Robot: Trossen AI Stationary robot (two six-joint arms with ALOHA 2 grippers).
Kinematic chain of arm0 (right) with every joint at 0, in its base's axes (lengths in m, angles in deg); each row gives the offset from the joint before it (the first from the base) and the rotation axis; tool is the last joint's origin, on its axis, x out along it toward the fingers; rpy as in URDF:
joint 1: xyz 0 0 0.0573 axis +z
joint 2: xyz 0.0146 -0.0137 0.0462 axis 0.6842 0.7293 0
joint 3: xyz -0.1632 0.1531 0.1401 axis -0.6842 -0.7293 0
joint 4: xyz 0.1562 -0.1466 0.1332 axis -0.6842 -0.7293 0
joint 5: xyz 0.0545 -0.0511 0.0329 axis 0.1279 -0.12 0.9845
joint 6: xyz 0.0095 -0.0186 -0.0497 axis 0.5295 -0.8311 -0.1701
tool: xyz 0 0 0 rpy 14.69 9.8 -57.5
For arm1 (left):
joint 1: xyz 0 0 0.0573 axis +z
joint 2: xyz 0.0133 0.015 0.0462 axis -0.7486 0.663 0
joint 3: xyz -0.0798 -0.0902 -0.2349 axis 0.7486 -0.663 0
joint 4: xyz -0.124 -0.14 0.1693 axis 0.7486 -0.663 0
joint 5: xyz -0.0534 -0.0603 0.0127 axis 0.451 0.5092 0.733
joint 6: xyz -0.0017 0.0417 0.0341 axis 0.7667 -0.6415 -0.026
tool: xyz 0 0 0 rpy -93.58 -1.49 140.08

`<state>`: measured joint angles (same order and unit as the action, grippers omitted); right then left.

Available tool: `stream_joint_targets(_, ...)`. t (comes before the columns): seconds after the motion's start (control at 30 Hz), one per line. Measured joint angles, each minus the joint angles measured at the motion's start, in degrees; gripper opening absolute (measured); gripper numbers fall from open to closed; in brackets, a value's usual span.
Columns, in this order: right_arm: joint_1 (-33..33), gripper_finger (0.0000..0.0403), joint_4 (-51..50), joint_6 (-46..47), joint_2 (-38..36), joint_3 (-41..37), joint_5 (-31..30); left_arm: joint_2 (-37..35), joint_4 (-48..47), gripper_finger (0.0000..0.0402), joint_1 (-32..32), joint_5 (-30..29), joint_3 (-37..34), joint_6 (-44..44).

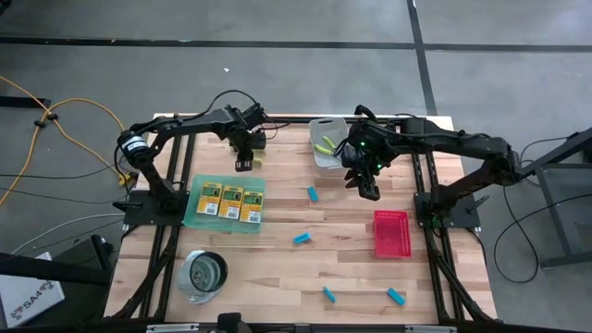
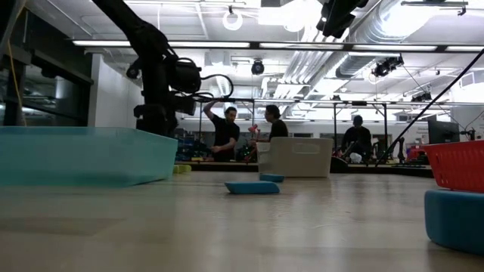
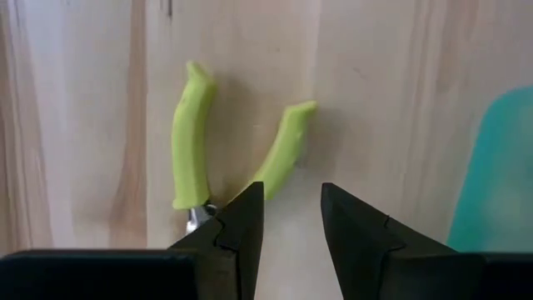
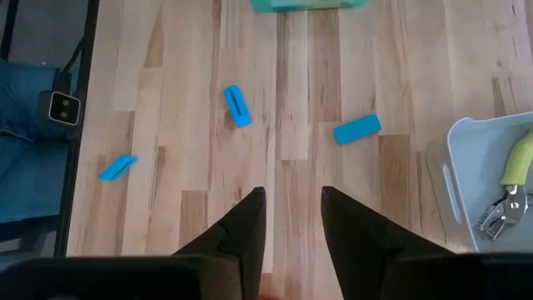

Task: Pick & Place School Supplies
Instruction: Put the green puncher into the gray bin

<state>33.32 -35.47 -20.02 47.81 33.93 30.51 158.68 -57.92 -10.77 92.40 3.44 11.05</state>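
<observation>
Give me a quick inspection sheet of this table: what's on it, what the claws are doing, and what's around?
Surface: wooden table.
Job's things: three crayon boxes in the green bin; four blue blocks scattered; one tool on the wood, one tool in the grey bin.
Clutter: metal cup, red tray.
Grippers: left gripper open above the tool on the wood; right gripper open, empty, above bare wood.
Cables: orange cable on the floor.
Surroundings: people behind the table.

high: overhead, downward | low: tabletop-level, across | wrists: close, downward
</observation>
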Motion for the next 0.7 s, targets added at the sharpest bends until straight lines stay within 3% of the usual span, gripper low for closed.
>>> stream_joint_targets(0.23, 0.0, 0.0109, 0.0, -0.4, 0.0, 0.0, 0.0, 3.2, 0.3, 0.0115, 0.1, 1.4, 0.0, -0.3)
stream_joint_targets(0.7, 0.0, 0.0109, 0.0, -1.1, 0.0, 0.0, 0.2, 5.2, 1.4, 0.0115, -0.5, -1.5, 0.8, -0.9)
